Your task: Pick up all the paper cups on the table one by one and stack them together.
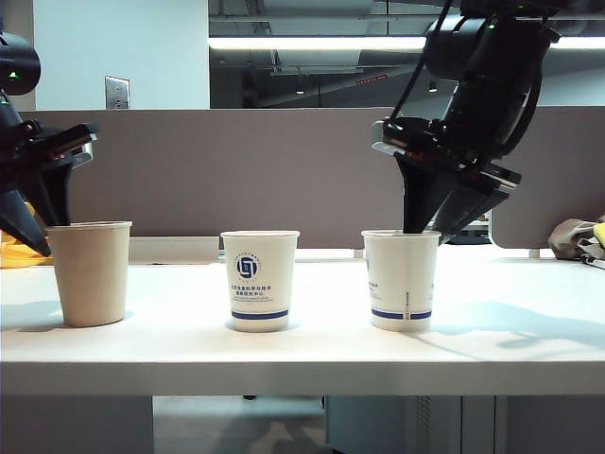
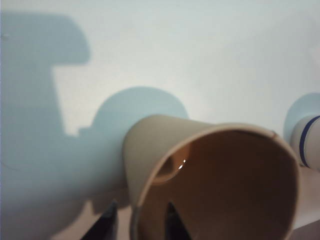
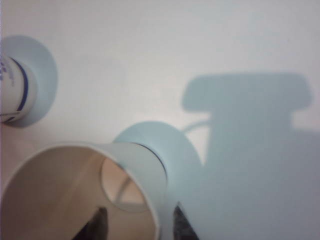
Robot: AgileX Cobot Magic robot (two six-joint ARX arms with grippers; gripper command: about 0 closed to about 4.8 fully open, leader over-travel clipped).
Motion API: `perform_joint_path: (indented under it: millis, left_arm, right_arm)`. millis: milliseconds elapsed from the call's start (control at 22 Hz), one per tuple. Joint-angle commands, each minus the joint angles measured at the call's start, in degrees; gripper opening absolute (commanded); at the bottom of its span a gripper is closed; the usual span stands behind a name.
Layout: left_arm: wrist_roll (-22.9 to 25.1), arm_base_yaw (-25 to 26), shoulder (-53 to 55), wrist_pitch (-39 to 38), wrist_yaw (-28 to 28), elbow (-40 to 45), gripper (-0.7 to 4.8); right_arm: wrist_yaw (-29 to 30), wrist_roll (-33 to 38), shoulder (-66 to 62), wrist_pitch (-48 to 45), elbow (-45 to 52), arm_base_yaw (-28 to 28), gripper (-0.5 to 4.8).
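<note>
Tan cup [image 2: 210,175] on table [image 1: 510,331] left, upright: our left gripper [image 2: 140,225] straddles its wall, jaws apart. Right gripper [image 3: 137,225] likewise agape over right white cup [image 3: 85,195]; middle cup [image 1: 260,280] untouched.

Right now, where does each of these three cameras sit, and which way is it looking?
Exterior view: sits off the arms at table-edge height, facing the table; shows three paper cups in a row and both arms.
Left wrist view: rides the left arm, looking down on the tan cup; the open left gripper straddles its wall.
Right wrist view: rides the right arm, looking down on the right white cup; the open right gripper straddles its wall.
Shared: both wrist views catch the middle white cup at the frame's edge.
</note>
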State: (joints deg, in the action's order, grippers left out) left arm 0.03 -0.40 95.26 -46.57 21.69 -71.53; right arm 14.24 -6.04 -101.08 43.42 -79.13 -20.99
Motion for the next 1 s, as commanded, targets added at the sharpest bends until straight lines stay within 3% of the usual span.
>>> perform_joint_path:
  millis: [45, 91, 136, 318, 637, 1001]
  left_arm:
    - [0.2, -0.55, 0.11, 0.13, 0.42, -0.28, 1.21]
    - [0.2, -0.68, 0.17, 0.33, 0.39, -0.28, 1.21]
    - [0.2, -0.92, 0.2, 0.39, 0.44, -0.28, 1.21]
    - [0.2, -1.16, 0.22, 0.39, 0.42, -0.28, 1.21]
    - [0.17, -1.18, 0.22, 0.61, 0.42, -0.28, 1.21]
    - [-0.17, -1.18, 0.31, 1.66, 0.44, -0.28, 1.2]
  right_arm:
    - [-2.12, 0.09, -0.02, -0.7, -0.33, -0.04, 1.56]
    - [-2.54, 0.07, -0.07, -0.76, -0.33, -0.02, 1.31]
    - [-2.78, 0.04, -0.07, -0.85, -0.33, -0.02, 0.74]
    - [-2.8, 0.04, -0.09, -1.27, -0.35, -0.02, -0.06]
    - [-1.88, 0.04, 0.04, 0.9, -3.19, -0.63, -0.06]
    - [-0.46, 0.28, 0.04, 4.44, -18.93, -3.98, -0.06]
